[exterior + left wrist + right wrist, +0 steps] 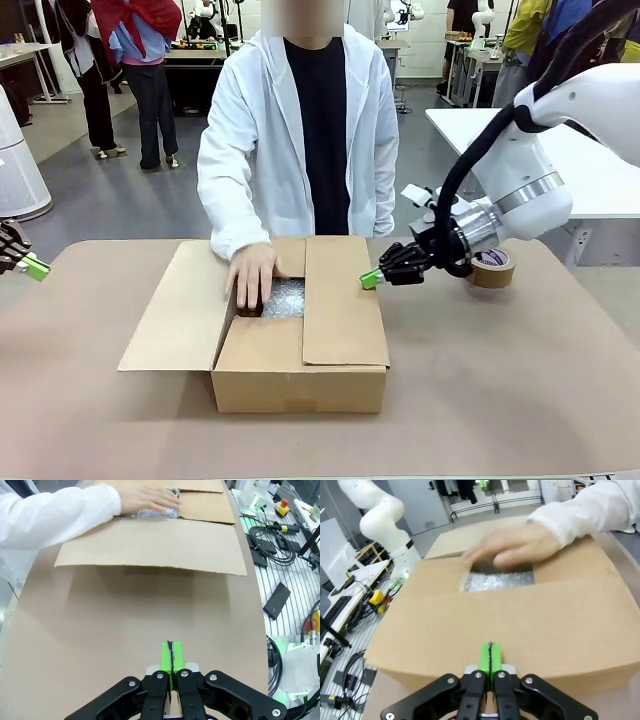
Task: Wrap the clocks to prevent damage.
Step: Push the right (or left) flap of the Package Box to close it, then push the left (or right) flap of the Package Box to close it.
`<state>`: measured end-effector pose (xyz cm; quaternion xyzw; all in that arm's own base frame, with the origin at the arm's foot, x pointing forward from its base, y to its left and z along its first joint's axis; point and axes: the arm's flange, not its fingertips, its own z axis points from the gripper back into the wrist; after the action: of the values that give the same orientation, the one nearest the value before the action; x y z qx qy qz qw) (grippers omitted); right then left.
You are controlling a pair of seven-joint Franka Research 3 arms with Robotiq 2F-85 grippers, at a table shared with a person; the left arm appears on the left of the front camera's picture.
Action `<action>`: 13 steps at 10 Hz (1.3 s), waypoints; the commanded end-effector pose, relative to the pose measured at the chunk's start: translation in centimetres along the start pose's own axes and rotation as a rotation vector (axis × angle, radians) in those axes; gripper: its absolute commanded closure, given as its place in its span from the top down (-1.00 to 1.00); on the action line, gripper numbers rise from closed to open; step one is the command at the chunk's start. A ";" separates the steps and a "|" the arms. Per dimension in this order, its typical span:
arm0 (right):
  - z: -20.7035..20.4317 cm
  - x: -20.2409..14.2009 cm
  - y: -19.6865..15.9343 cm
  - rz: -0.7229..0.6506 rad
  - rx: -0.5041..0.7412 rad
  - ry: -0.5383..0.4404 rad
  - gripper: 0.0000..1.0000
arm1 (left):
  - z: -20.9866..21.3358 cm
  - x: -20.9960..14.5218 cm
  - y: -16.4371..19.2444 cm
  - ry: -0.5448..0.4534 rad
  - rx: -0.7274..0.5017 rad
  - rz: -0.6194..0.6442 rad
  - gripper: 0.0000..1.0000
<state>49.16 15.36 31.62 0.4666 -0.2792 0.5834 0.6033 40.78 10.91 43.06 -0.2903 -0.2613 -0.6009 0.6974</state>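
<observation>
- At the far left edge of the table (90, 400), the left gripper (171, 655) hangs well above bare tabletop. Its green pads are pressed together on nothing. It sits well apart from the box, likely parked there to leave the person room.
- Next along, the cardboard box (300, 385) stands mid-table with its left flap (175, 315) splayed outward and flat, which leaves the opening free on that side.
- Inside the opening lie the clocks (288, 298), seen as one whitish bubble-wrapped bundle. It sits low in the box, between the folded flaps.
- The person's hand (252, 272) rests palm-down across the bundle's left part and the box's rim, apparently pressing it down so it sits snug.
- The right flap (343, 300) is folded over the top and covers the right half. The near flap (262, 345) is folded in too, so the wrapping looks done and the box seems close to being shut.
- Just beside the right flap's outer edge is the right gripper (371, 279), its fingers shut tight and empty, pointing at the box. Whether the tips touch the cardboard I cannot tell. Closed fingers suit pushing or holding down a flap, not grasping.
- Farthest right, a brown tape roll (493, 268) lies flat on the table behind that arm's wrist, handy for sealing.
</observation>
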 end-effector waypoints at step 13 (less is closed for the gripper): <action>-1.3 0.4 -0.4 -0.006 -0.025 -0.015 -0.97 | 0.1 0.0 0.0 -0.010 0.003 -0.005 -0.98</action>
<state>49.18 16.10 31.84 0.4698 -0.2861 0.5789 0.6019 40.79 10.91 43.06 -0.2903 -0.2612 -0.6009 0.6975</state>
